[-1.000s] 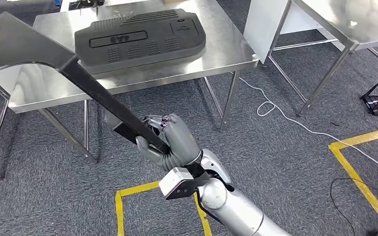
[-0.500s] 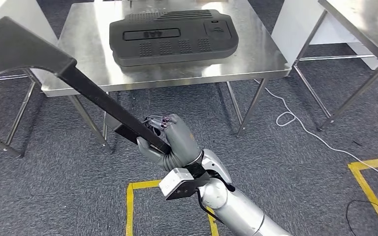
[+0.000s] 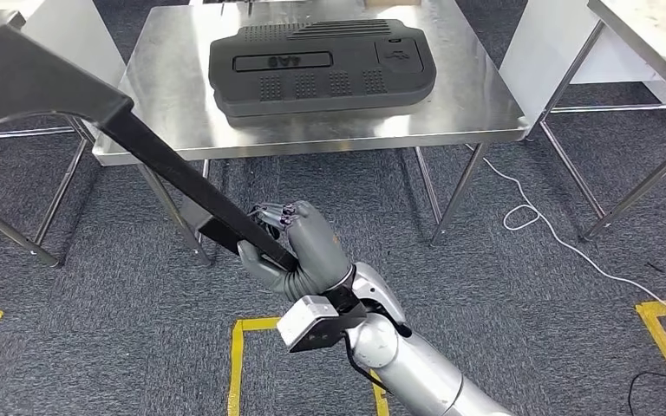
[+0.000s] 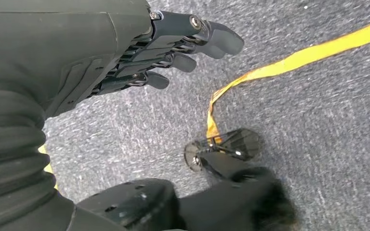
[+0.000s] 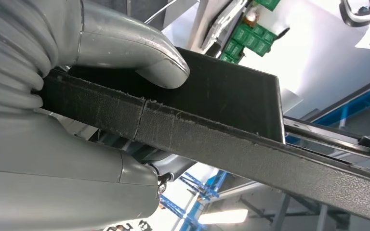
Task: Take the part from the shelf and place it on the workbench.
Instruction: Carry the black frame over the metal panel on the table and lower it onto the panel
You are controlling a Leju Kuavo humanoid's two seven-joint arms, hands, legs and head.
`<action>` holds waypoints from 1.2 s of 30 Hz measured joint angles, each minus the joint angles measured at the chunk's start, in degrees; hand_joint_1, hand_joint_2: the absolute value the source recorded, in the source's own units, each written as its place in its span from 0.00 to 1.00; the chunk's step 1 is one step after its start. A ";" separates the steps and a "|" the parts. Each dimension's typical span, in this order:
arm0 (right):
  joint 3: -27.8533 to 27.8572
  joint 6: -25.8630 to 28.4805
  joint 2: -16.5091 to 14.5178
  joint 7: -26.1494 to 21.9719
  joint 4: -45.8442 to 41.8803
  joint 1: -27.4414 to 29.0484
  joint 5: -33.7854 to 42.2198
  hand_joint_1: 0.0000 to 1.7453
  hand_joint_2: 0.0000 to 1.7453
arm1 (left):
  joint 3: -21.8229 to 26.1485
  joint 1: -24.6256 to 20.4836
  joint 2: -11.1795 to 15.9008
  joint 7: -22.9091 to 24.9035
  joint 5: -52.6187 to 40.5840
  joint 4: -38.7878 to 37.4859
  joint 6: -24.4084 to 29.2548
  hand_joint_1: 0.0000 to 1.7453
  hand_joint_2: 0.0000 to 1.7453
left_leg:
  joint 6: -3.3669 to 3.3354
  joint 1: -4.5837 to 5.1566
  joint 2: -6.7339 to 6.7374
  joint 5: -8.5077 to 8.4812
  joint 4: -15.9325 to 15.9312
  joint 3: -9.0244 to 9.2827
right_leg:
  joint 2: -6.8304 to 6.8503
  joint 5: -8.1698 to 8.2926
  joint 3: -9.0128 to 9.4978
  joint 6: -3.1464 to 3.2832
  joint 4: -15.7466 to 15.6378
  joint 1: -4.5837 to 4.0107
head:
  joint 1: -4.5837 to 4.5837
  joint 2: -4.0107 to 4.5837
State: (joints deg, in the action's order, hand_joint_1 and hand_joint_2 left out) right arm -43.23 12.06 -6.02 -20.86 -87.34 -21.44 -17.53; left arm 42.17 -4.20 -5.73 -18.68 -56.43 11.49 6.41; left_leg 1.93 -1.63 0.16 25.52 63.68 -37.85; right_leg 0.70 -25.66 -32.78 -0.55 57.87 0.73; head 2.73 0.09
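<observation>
One long black part (image 3: 139, 147) is clamped in the right hand (image 3: 299, 251), fingers (image 3: 273, 215) wrapped round its lower end w/ the thumb pressing from the other side. From the fingers the part runs up and away on a slant, a narrow bar that widens into a flared, flat head at its far end. That head hangs in the air past the near left corner of the steel counter (image 3: 477, 95), not touching it. Right wrist view, close up: thumb (image 5: 139, 55) lies over the part's (image 5: 221, 125) flat face, textured edge of the bar passing between thumb and palm, short end of the part sticking out just beyond the thumb.

On the counter, well beyond the fingers, lies a big dark grey moulded panel (image 3: 325, 65), flat, w/ ribbed and dotted patches and raised characters on it. Counter stands on thin metal legs over grey carpet (image 3: 520, 303). White cable (image 3: 533, 217) loops on the carpet off to the right-hand side of the counter legs. Yellow tape lines (image 3: 238, 364) on the floor near the robot's arm.

Left hand (image 4: 139, 57) hangs over the carpet, holding nothing, fingers (image 4: 217, 36) loosely spread and a little bent. Yellow tape strip (image 4: 289, 60) on the floor beyond those fingers.
</observation>
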 joint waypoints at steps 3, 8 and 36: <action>-0.01 0.10 -0.09 0.08 0.00 -0.01 -0.19 1.00 1.00 | 0.11 -0.08 -0.13 -0.59 0.05 -0.02 -0.55 0.00 1.00 | -0.37 0.09 -0.20 -0.77 -4.03 1.97 | 0.05 -0.34 -0.34 -0.41 0.44 -0.48 | 0.09 0.00; 0.02 3.08 0.22 2.03 -0.12 -0.20 -5.97 1.00 1.00 | 0.51 0.19 0.07 -1.12 0.19 -0.01 -1.09 0.00 1.00 | -0.80 0.45 -0.80 -0.93 -4.14 1.84 | 0.35 -0.19 -0.04 -0.08 -0.23 -0.20 | 0.02 0.00; 2.54 8.67 9.17 19.56 -4.28 -3.93 -47.55 1.00 1.00 | 4.64 1.11 0.54 -0.52 1.15 -0.01 -1.80 0.00 1.00 | -3.34 0.61 -0.77 -1.46 -5.26 2.22 | 0.23 -0.58 -1.20 -2.35 1.06 0.18 | 0.04 0.00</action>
State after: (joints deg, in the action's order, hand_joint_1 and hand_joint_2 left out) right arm -40.69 20.74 3.15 -1.30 -91.62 -25.37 -65.08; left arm 46.81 -3.09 -5.20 -19.20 -55.29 11.47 4.61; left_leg -1.42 -1.02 -0.61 24.06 58.42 -35.63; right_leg 0.93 -26.25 -33.99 -2.90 58.92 0.91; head 2.77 0.09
